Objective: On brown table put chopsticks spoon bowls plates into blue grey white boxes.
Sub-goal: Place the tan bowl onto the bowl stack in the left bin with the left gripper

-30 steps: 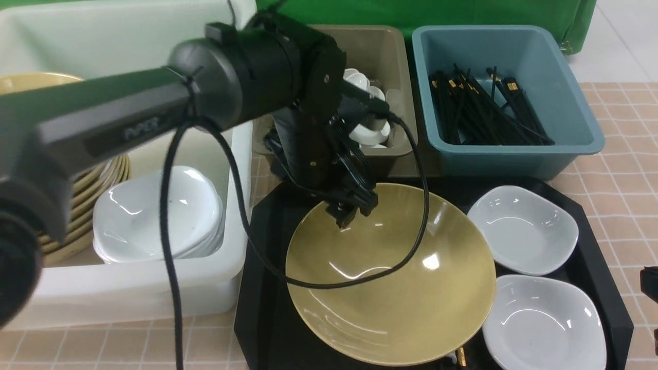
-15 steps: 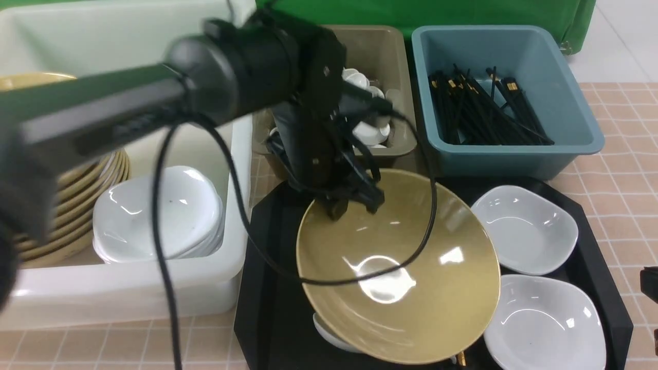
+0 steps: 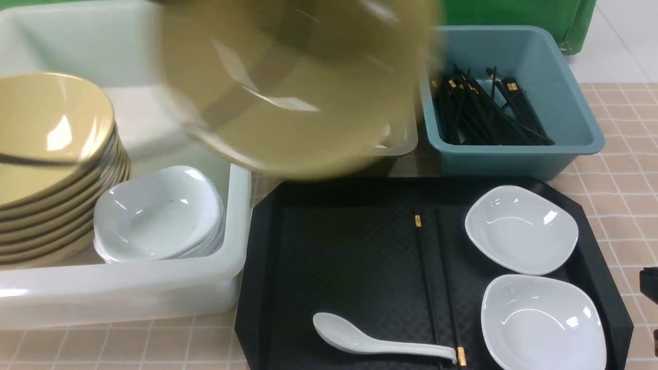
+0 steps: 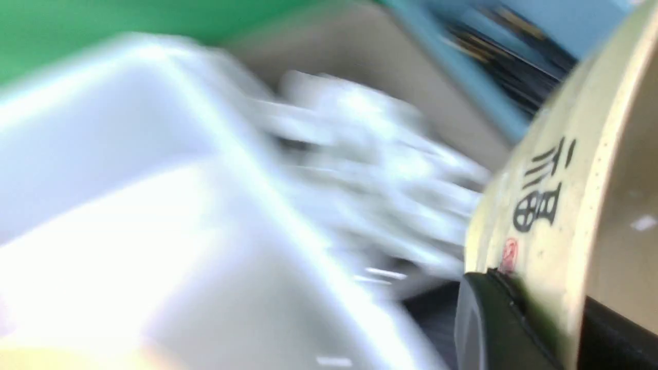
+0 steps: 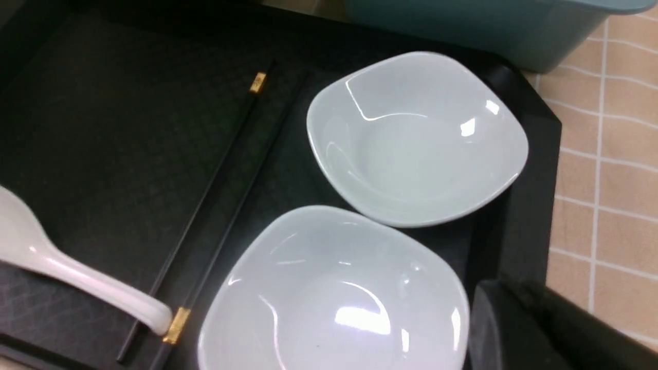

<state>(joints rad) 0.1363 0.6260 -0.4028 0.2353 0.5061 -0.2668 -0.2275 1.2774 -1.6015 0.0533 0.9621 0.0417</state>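
My left gripper (image 4: 545, 295) is shut on the rim of a mustard-yellow bowl (image 3: 298, 87). In the front view the bowl hangs blurred high over the grey box (image 3: 403, 146) and the white box's (image 3: 128, 293) right wall, hiding the arm. On the black tray (image 3: 334, 257) lie a white spoon (image 3: 370, 341), two black chopsticks (image 3: 426, 277) and two white plates (image 3: 522, 228) (image 3: 545, 324). My right gripper (image 5: 509, 308) is nearly shut, beside the nearer plate (image 5: 334, 298) at the tray's right edge.
The white box holds a stack of yellow bowls (image 3: 51, 154) and stacked white plates (image 3: 159, 213). The blue box (image 3: 514, 154) holds many chopsticks (image 3: 483, 108). The brown table (image 3: 622, 154) shows right of the tray.
The left gripper closed on the bowl's far rim and lifted it off the tray, up and leftward. The spoon and chopsticks under it now show. The right arm stayed still.
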